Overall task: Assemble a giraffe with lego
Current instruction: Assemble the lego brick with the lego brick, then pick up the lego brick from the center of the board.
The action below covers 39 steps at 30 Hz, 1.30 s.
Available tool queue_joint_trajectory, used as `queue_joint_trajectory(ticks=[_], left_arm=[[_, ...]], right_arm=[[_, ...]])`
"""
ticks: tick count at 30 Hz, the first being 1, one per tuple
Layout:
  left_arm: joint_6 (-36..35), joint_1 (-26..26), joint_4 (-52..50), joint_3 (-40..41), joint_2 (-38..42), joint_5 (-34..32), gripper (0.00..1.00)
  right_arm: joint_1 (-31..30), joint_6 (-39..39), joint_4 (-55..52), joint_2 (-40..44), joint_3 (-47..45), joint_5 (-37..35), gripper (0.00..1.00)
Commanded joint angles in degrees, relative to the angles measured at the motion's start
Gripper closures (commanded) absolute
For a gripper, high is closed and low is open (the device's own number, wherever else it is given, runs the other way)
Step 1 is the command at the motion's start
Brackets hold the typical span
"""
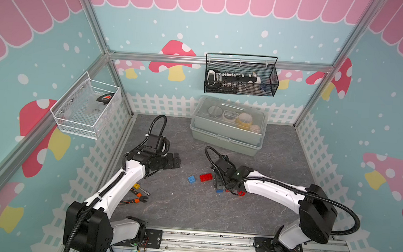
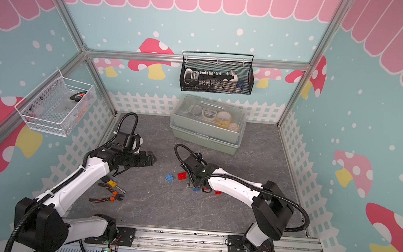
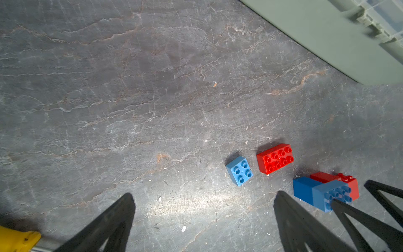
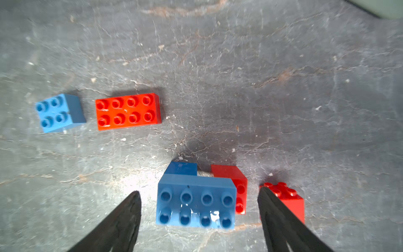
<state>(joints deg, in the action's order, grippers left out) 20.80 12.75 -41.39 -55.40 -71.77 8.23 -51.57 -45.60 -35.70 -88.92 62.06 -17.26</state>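
**Item:** giraffe (image 4: 196,205), a part-built cluster of glossy studded plastic bricks.

**Location:** on the grey slate-patterned tabletop (image 4: 283,65), between the spread fingers of the right gripper (image 4: 198,192) and touching neither.

**Left gripper** (image 3: 204,195): jaws apart, empty, well away.

**Handling:** the next step was probably gripping this cluster. Rise straight up before swinging, as one finger stood just beside the small red square brick (image 4: 287,198). Take the long red eight-stud brick (image 4: 128,111) across its narrow width.

**Appearance:** a light-blue eight-stud brick, studs up, sat over a darker blue brick, with a red brick at one end. There was no neck yet.

**Also loose:** small blue four-stud brick (image 4: 58,113).
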Motion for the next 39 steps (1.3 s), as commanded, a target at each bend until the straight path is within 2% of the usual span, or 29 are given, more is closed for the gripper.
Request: queue_joint_trajectory(ticks=[1, 11, 23, 39], left_arm=[[-0.3, -0.4, -0.8, -1.2, -0.4, 0.6, 0.01], [-0.7, 0.4, -0.7, -1.4, -0.5, 2.8, 0.01], [-0.9, 1.2, -0.7, -1.4, 0.0, 3.0, 0.01], [-1.1, 1.3, -0.8, -1.3, 0.1, 2.4, 0.01]], right_arm=[[1.2, 1.6, -4.1, 3.0, -1.7, -0.1, 0.19], [8.2, 7.4, -9.2, 8.2, -5.7, 1.1, 0.24], [13.1, 12.9, -7.9, 1.6, -7.0, 5.5, 0.35], [15.2, 14.7, -4.1, -6.4, -6.3, 7.9, 0.46]])
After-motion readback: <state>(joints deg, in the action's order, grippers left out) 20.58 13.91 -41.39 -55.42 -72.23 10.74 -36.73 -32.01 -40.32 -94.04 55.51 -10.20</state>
